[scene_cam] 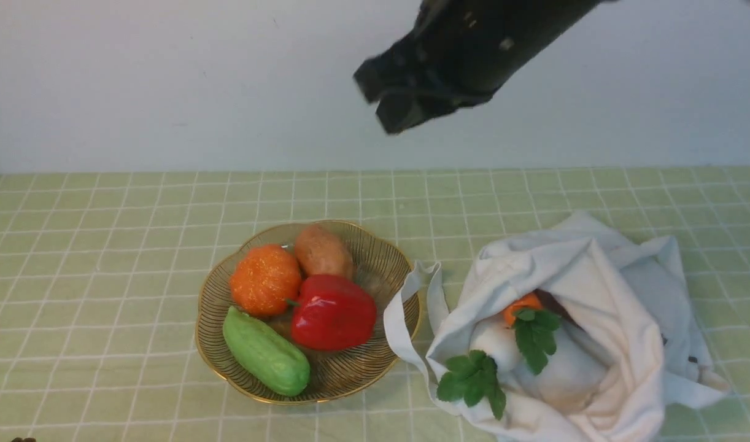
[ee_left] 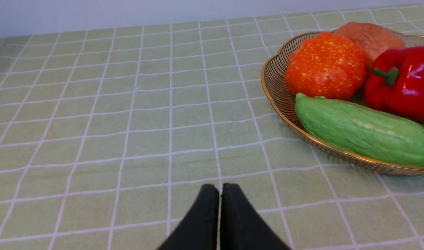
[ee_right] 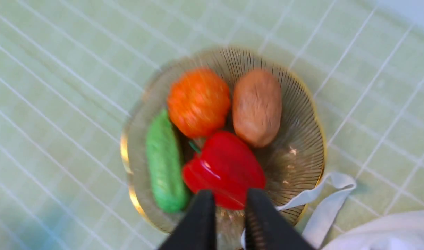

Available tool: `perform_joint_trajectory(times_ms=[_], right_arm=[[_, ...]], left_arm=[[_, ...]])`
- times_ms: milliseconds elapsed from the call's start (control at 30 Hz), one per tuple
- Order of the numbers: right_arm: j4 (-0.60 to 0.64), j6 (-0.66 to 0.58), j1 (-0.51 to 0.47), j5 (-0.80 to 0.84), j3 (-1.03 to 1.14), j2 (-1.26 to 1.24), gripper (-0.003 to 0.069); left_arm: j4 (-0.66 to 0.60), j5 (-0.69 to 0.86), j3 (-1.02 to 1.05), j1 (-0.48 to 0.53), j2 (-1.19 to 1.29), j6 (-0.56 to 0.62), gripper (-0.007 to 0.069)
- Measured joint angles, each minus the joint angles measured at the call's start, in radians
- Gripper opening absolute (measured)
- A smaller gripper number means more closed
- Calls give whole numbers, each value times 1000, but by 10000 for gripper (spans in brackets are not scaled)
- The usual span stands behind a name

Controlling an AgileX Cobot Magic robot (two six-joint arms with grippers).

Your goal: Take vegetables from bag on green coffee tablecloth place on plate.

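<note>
The right pincer (scene_cam: pixel 384 98) hangs high above the worktop. Its two black fingers (ee_right: pixel 201 222) stand a little apart, with nothing clamped between them. Straight beneath it lies the shallow clear glass plate with fine ribs and a wavy gold rim (ee_right: pixel 302 139), and the glossy red plastic bell pepper with a green stem (ee_right: pixel 226 170) shows right below the fingertips. The pepper rests inside the plate (scene_cam: pixel 381 270), well clear of the pincer.

Three more toy vegetables share the plate. A bumpy orange pumpkin (scene_cam: pixel 264 279) touches the pepper (scene_cam: pixel 333 313) on the side away from the bag. A brown potato (scene_cam: pixel 323 252) lies behind them both. A long pale green gourd (scene_cam: pixel 266 353) lies along the plate's near rim.

Below the right pincer and towards the robot's right sits the soft off-white cloth bag (scene_cam: pixel 596 276), slumped open on the pale green tablecloth with its thin white grid (scene_cam: pixel 105 245). One flat fabric strap (scene_cam: pixel 396 334) of the bag drapes over the plate's edge. A white vegetable (scene_cam: pixel 559 374) and an orange one (scene_cam: pixel 521 305) lie in the bag's mouth, each with green leaves (scene_cam: pixel 534 334).

The left pincer (ee_left: pixel 220 187) sits low over the bare tablecloth (ee_left: pixel 94 121), its black fingers pressed together on nothing. The plate (ee_left: pixel 267 83) lies ahead of it and off to one side, apart from it. From there the gourd (ee_left: pixel 364 132) is the nearest vegetable. The pumpkin (ee_left: pixel 324 66), the pepper (ee_left: pixel 406 83) and the potato (ee_left: pixel 371 36) lie beyond it.
</note>
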Motion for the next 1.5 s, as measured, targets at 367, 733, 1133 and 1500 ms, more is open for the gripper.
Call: perform_joint_trajectory(times_ms=[367,733,1133,1500], right_arm=[[-99,77,0,-372,770,-843,-15],[-87,183,0,-760,1282,-1500,-15],[3,176,0,-778,1414,-1690,-15],[-37,-61,0,-806,1416,-1688,-15]], left_arm=[[0,0,0,0,0,0,-5],[0,0,0,0,0,0,-5],[-2,0,0,0,-2,0,-5],[-2,0,0,0,-3,0,-5]])
